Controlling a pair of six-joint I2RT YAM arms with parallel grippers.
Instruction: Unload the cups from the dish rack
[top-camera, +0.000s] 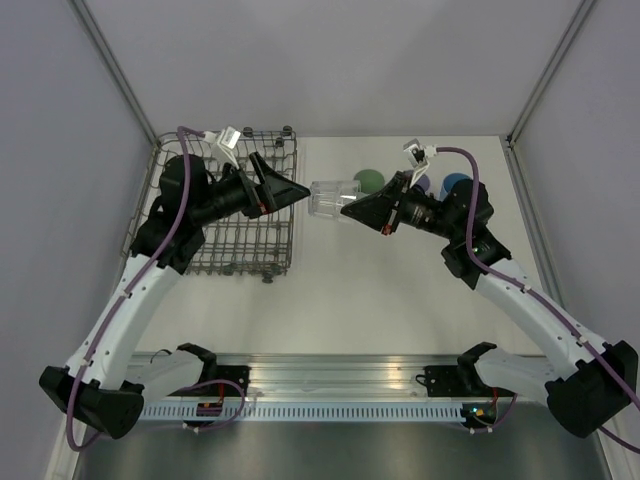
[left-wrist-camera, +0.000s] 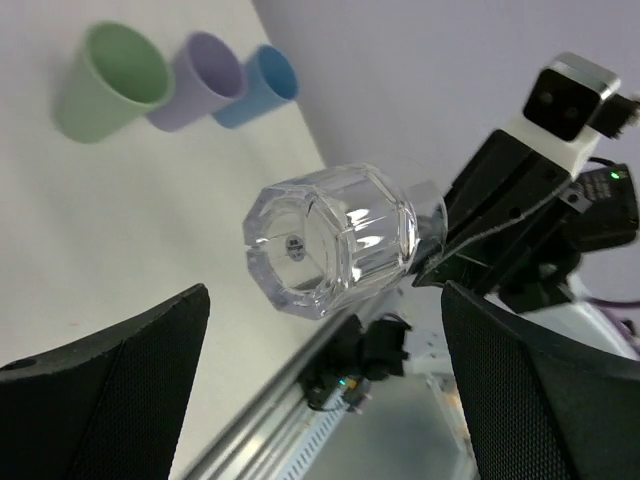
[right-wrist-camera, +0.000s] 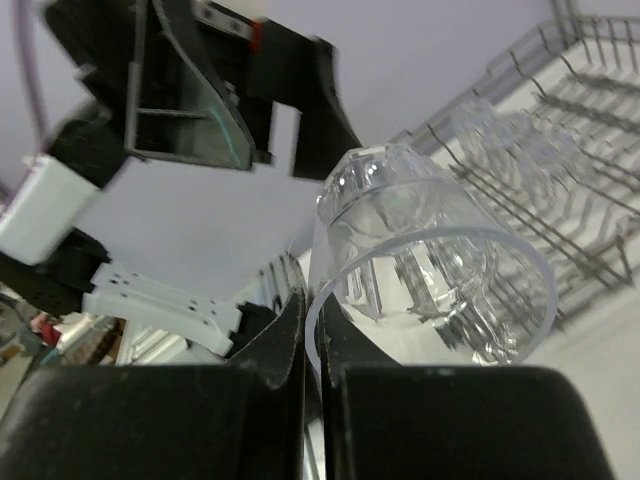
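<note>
My right gripper (top-camera: 350, 210) is shut on the rim of a clear cup (top-camera: 333, 198) and holds it on its side above the table, between the two arms. One finger is inside the rim and one outside in the right wrist view (right-wrist-camera: 312, 340). My left gripper (top-camera: 300, 188) is open and empty, its fingers apart just left of the cup's base (left-wrist-camera: 335, 240). The pale green cup (top-camera: 371, 181), lavender cup (top-camera: 420, 184) and blue cup (top-camera: 455, 184) stand in a row at the back. The dish rack (top-camera: 240, 250) sits at the left; clear cups (right-wrist-camera: 510, 140) lie in it.
The left arm reaches over the rack and hides much of it in the top view. The right arm partly covers the lavender and blue cups. Grey walls close in the table's left, back and right sides. A metal rail runs along the near edge (top-camera: 330, 375).
</note>
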